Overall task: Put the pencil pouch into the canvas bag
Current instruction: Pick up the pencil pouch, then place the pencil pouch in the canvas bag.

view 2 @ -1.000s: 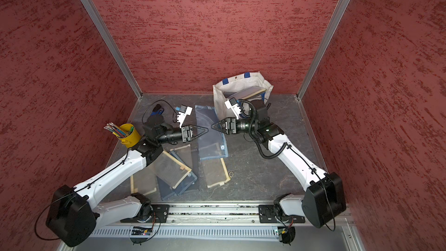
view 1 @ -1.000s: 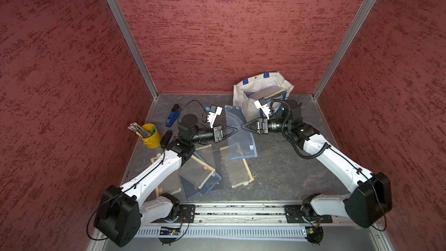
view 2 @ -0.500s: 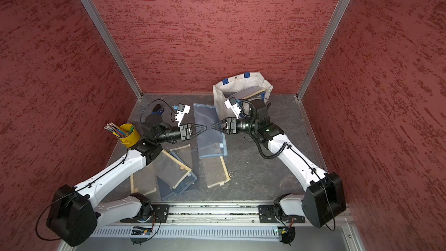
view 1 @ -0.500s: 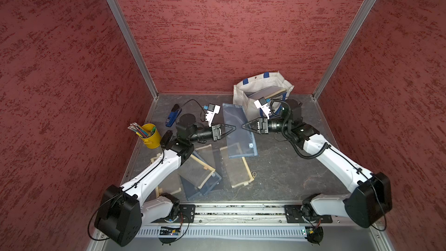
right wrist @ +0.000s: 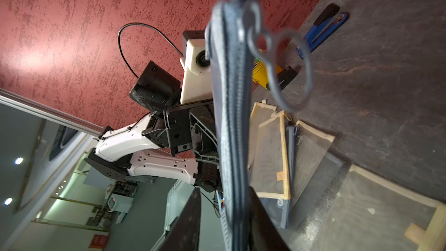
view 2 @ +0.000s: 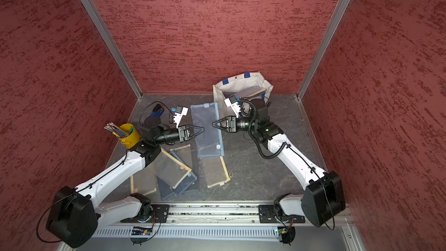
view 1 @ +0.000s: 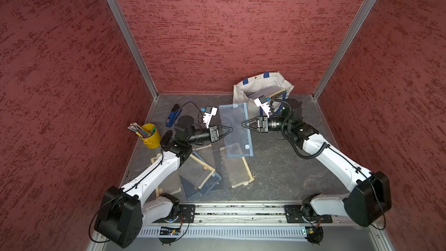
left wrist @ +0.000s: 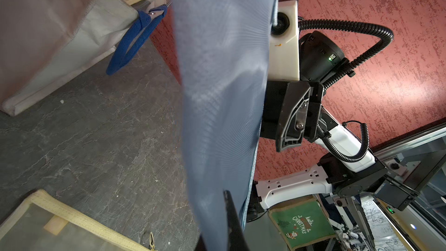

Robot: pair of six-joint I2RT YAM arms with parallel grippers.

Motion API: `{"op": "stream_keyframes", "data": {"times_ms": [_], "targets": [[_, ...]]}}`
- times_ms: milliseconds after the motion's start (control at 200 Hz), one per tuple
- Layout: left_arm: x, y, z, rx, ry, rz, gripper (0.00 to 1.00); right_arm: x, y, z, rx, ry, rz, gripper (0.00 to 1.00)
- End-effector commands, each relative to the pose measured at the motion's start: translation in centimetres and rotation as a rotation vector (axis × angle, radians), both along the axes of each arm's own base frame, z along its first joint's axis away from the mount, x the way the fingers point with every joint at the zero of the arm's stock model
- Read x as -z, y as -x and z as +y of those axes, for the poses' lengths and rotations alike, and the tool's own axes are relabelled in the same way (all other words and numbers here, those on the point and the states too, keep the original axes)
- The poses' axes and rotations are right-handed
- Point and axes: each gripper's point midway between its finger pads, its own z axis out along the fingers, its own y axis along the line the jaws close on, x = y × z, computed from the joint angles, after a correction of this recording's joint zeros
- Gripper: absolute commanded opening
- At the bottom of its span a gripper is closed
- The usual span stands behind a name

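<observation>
The blue mesh pencil pouch [view 1: 235,129] hangs mid-frame in both top views. The closed left gripper [view 1: 230,129] pinches its left edge. The right gripper [view 1: 243,124] straddles the zipper edge, but I cannot tell whether it clamps. The canvas bag [view 1: 241,90] stands just upper right.

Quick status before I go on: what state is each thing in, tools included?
pencil pouch: held in the air, not yet bagged.
left tool: shut on the pencil pouch's edge.
right tool: jaws apart around the pouch's zipper edge, not clamped.
canvas bag: upright, mouth open, something already inside.
bucket: upright, holding pencils.
other pouches: lying flat, overlapping.
stapler: lying on the table.
</observation>
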Motion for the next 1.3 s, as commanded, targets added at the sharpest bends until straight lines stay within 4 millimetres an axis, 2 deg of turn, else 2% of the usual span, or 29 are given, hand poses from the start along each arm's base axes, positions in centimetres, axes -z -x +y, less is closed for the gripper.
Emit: {"op": "stream_keyframes", "data": {"times_ms": [0,160,215,296,351,441,506,541,561,711,802,902,977,1147,1292], "targets": [[0.0,0.2,0.2,0.007,-0.006,-0.021,0.00,-1.0,-0.6,0.0,0.003,0.000,-0.052,0.20],[-0.3,0.0,0.5,-0.017,-0.009,-0.027,0.00,-0.2,-1.6,-0.1,0.038,0.065,-0.057,0.00],[-0.3,-0.1,0.7,-0.034,-0.013,-0.029,0.00,-0.4,-2.2,-0.3,0.066,0.079,-0.066,0.00],[-0.1,-0.4,1.1,-0.070,-0.030,-0.029,0.25,-0.8,-3.8,-1.3,0.138,0.093,-0.071,0.00],[0.3,-0.6,1.4,-0.099,-0.051,-0.027,0.47,-1.4,-5.3,-2.3,0.205,0.093,-0.078,0.00],[0.9,-1.0,2.0,-0.153,-0.089,-0.018,0.86,-3.0,-8.9,-4.9,0.368,0.098,-0.098,0.00],[1.2,-1.2,2.5,-0.190,-0.114,-0.016,0.99,-4.6,-11.8,-7.1,0.493,0.074,-0.097,0.00],[1.3,-1.2,2.7,-0.203,-0.123,-0.016,1.00,-5.9,-13.1,-8.2,0.555,0.055,-0.099,0.00],[1.4,-1.2,2.7,-0.209,-0.127,-0.016,1.00,-5.5,-14.4,-8.5,0.585,0.060,-0.080,0.00],[1.5,-0.9,2.4,-0.227,-0.156,-0.020,1.00,-8.6,-20.6,-11.6,0.806,-0.001,-0.051,0.00],[1.8,-0.4,1.8,-0.227,-0.179,-0.023,0.99,-9.0,-24.0,-14.0,0.974,-0.007,-0.013,0.00],[1.9,0.6,0.7,-0.215,-0.193,-0.034,1.00,-8.1,-27.1,-16.6,1.139,-0.037,0.058,0.00],[2.0,1.2,0.0,-0.207,-0.201,-0.040,1.00,-7.1,-28.6,-17.8,1.227,-0.018,0.091,0.00],[2.1,2.0,-1.0,-0.205,-0.198,-0.047,1.00,-4.0,-30.1,-20.1,1.382,0.028,0.152,0.00],[2.0,2.0,-1.2,-0.203,-0.195,-0.048,1.00,-0.6,-31.2,-19.5,1.386,0.076,0.211,0.00]]}}
